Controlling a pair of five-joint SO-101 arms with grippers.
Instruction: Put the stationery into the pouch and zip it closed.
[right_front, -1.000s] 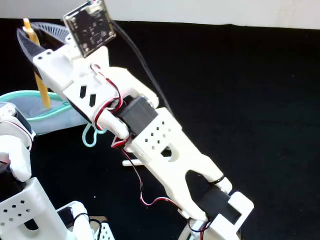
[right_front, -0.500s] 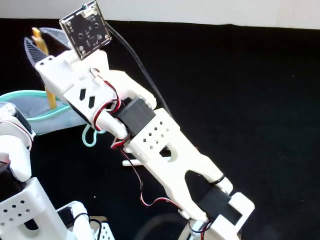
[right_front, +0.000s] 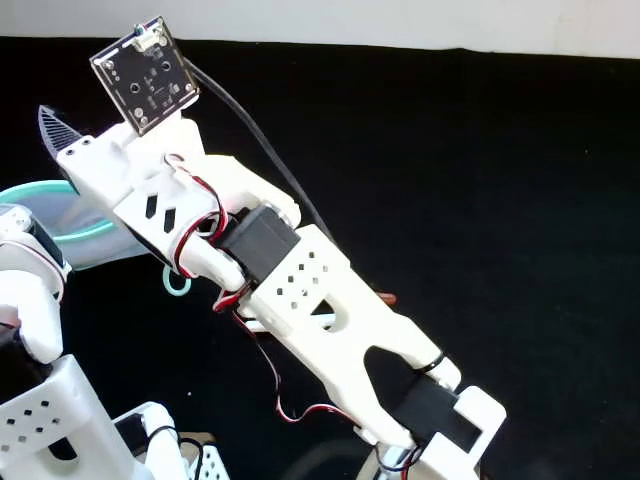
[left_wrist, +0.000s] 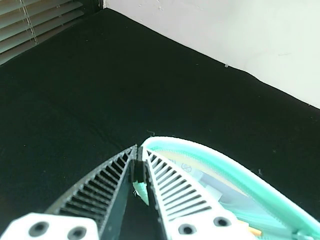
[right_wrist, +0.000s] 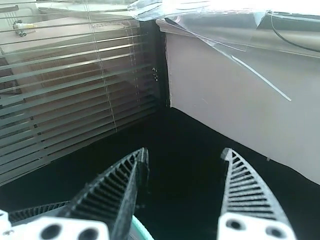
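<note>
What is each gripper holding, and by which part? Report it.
The left gripper pinches the pouch at its teal zipper rim. The right gripper is open, holding nothing.

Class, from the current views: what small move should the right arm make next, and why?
Probably lift the right gripper away from the pouch and toward the reddish tip on the table, perhaps more stationery. Its jaws stand open and empty, while the left gripper is shut on the pouch rim.
</note>
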